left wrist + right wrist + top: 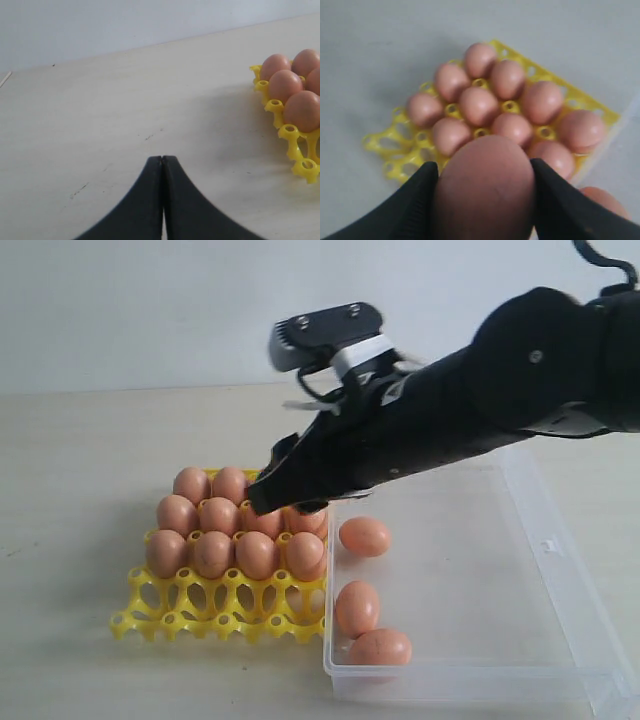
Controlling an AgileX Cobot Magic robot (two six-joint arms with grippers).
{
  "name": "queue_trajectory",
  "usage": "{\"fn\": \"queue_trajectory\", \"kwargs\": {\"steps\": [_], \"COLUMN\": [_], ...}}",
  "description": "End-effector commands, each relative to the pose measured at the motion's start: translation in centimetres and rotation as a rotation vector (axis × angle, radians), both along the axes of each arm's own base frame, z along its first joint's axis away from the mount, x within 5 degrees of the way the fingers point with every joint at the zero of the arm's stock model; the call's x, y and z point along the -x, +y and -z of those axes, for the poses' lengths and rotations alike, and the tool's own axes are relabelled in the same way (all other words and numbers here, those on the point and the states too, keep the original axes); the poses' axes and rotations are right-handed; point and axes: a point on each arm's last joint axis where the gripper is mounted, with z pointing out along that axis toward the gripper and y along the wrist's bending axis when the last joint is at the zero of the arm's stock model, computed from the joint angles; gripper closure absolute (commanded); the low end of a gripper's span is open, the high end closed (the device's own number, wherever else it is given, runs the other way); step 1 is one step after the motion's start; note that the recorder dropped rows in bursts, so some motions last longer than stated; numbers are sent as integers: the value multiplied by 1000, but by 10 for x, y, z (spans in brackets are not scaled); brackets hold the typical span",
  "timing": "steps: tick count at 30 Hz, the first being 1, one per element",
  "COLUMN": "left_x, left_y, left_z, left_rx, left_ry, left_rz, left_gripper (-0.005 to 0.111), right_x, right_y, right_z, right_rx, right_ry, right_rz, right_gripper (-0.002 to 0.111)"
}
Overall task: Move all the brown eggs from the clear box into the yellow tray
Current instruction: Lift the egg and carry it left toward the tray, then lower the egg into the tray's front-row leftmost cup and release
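My right gripper is shut on a brown egg, one black finger on each side of it. In the exterior view this gripper hangs over the right part of the yellow tray, and the arm hides the held egg. Several brown eggs fill the tray's back rows; its front row of cups is bare. Three eggs lie at the left end of the clear box. My left gripper is shut on nothing, well above bare table left of the tray.
The clear box stands right against the tray's right side. The light wooden table stretches left of and behind the tray. A pale wall runs along the back.
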Motion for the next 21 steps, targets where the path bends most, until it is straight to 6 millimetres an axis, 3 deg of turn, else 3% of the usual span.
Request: {"fn": "queue_trajectory", "kwargs": {"steps": [1, 12, 17, 21], "left_x": [0, 0, 0, 0], "left_y": [0, 0, 0, 0], "left_z": [-2, -2, -2, -2], "left_rx": [8, 6, 6, 6], "left_ry": [-12, -12, -12, -12], "left_rz": [-2, -1, -1, -1], "left_gripper": [107, 107, 107, 107], "right_x": [-2, -17, -21, -29], "right_y": [31, 111, 140, 148], "right_z": [4, 30, 45, 61], "right_rx": [60, 154, 112, 56], "right_ry": [98, 181, 170, 165], "right_rz": [-154, -411, -414, -344], "right_gripper": [108, 108, 108, 108]}}
